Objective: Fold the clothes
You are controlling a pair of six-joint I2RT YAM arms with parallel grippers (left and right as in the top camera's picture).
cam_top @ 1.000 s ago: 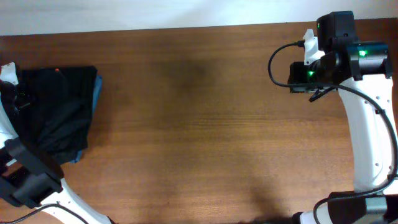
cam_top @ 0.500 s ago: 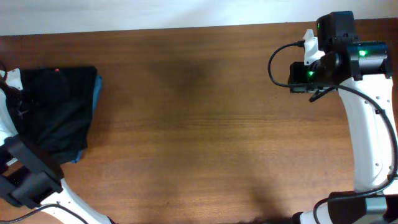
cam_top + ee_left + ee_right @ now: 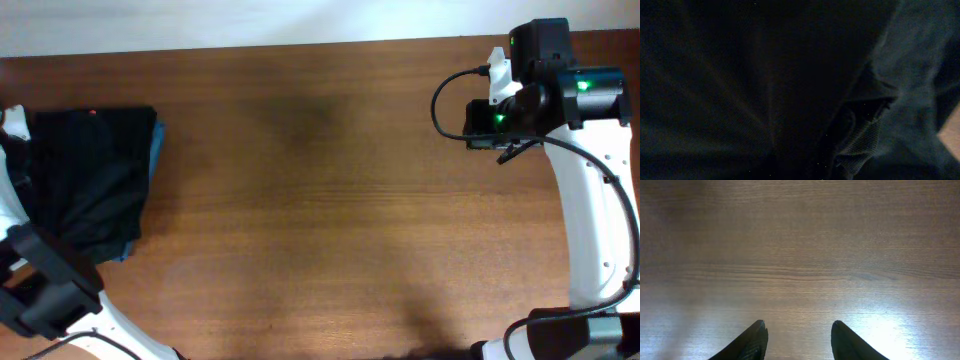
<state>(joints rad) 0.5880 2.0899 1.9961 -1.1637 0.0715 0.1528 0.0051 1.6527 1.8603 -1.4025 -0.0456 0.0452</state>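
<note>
Left gripper (image 3: 16,158) shifted slightly over the clothes (image 3: 95,180) at the table's (image 3: 320,200) left edge; its jaw state is indiscernible. Right gripper (image 3: 799,340), near the far right corner: jaws apart, empty.

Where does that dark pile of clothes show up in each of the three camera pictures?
Overhead: the clothes lie at the far left, teal edge facing right.
Left wrist: they fill nearly the whole picture, seen close up.
Right wrist: not in it; only the table shows.
Shared landmark: the table's brown wood grain, in the overhead and right wrist views.
</note>
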